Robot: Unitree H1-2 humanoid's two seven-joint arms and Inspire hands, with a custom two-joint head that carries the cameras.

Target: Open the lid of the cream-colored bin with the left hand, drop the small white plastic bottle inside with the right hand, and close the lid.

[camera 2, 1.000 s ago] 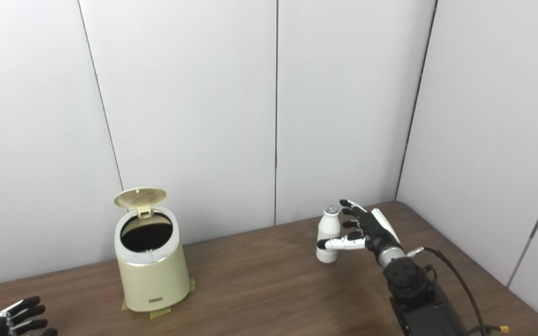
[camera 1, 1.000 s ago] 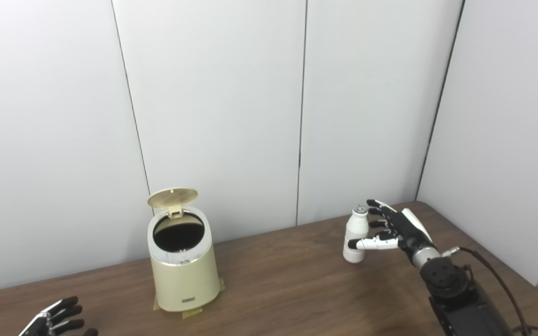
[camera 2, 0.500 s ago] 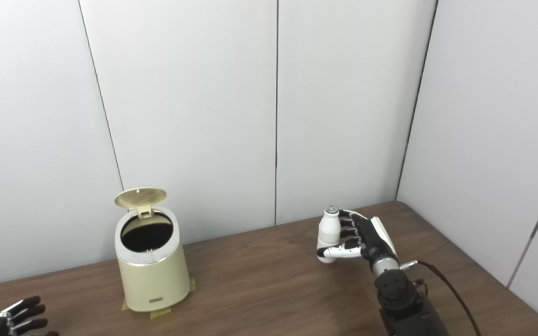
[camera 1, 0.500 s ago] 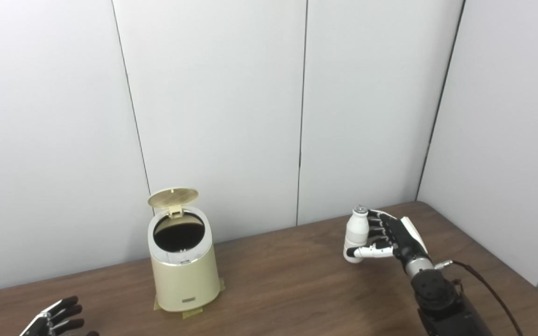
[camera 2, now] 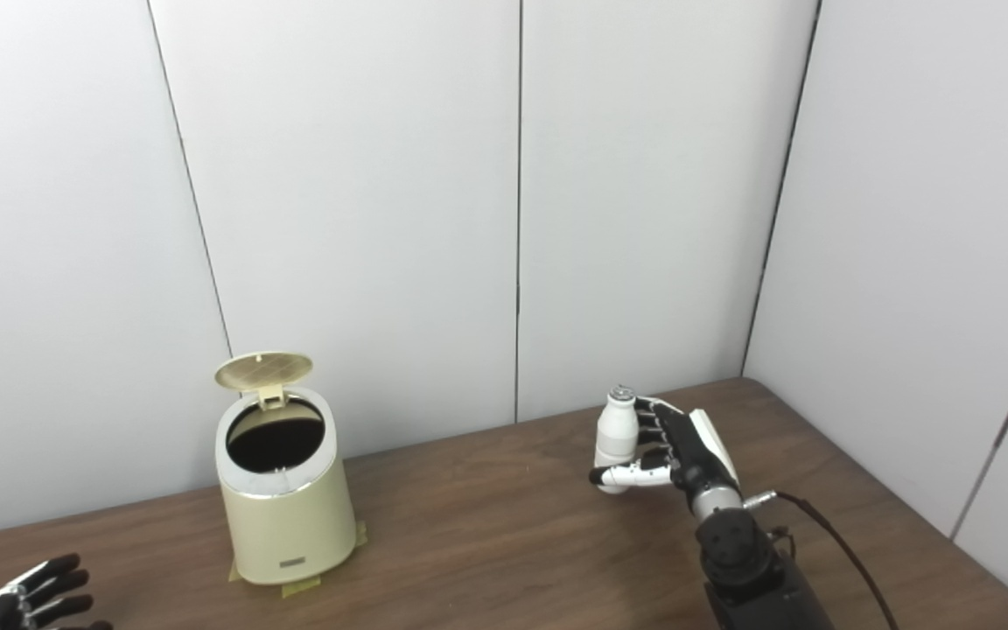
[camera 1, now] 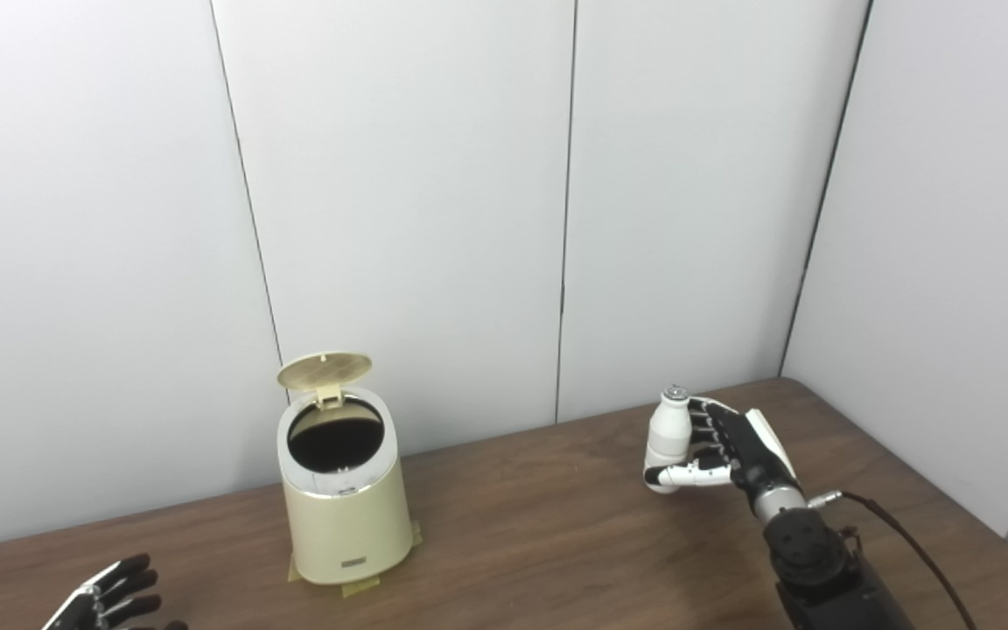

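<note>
R hand (camera 1: 731, 451) wrapped round small white bottle (camera 1: 668, 435): fingers behind it, thumb across its lower front. Bottle upright; whether its base touches the bench (camera 1: 556, 542) can't tell. Rear wall close beyond the hand; bench's R edge and side wall well off to its R.

Cream bin (camera 1: 342, 499) far to the hand's L, lid (camera 1: 324, 371) tipped up at back, dark mouth open. Bare wood between the two.

L hand (camera 2: 27, 595) at the near bench edge, cut by the frame, fingers apart, holding nothing, well short of the bin.
</note>
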